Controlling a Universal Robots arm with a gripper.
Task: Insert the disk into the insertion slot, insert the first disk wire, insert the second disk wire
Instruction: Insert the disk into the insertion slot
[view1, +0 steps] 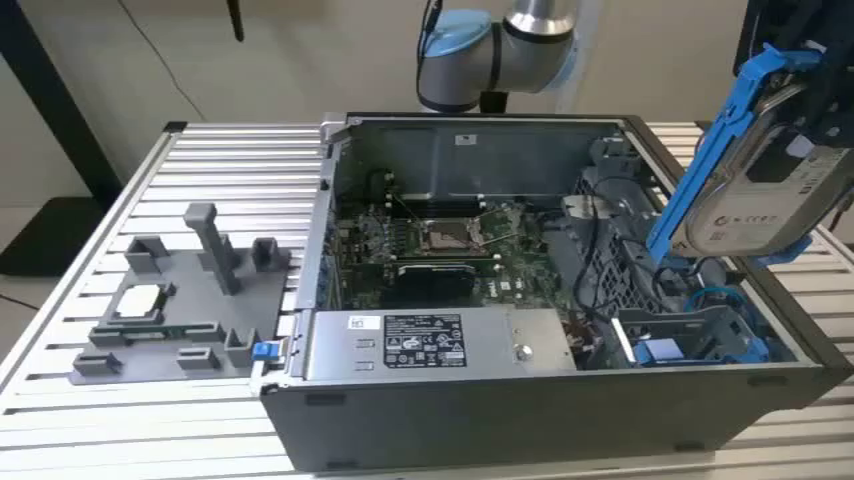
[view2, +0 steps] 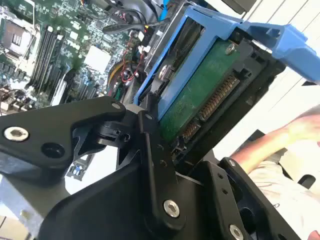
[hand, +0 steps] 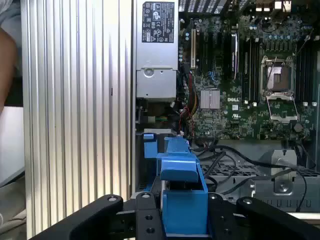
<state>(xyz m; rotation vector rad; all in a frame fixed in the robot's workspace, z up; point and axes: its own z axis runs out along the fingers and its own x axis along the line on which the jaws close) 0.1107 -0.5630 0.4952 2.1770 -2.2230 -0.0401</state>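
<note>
The disk (view1: 754, 190), a silver-grey drive in a bright blue frame, hangs tilted above the exterior view's right end of the open computer case. My gripper (view1: 798, 100) is shut on its upper end. In the second wrist view the black fingers (view2: 150, 145) clamp the blue frame, and the disk's green circuit board (view2: 200, 90) faces the camera. In the first wrist view the blue frame (hand: 182, 170) sits between my fingers (hand: 145, 220). The insertion slot (view1: 687, 335), a grey cage with blue rails, lies below the disk in the case's near right corner. Blue and black wires (view1: 714, 295) lie beside it.
The case holds a motherboard (view1: 441, 240) and a grey labelled power-supply box (view1: 420, 345) along its near wall. A grey fixture plate (view1: 187, 300) with small parts lies on the slatted table (view1: 80, 400). A person's arm (view2: 280, 140) is beside the table.
</note>
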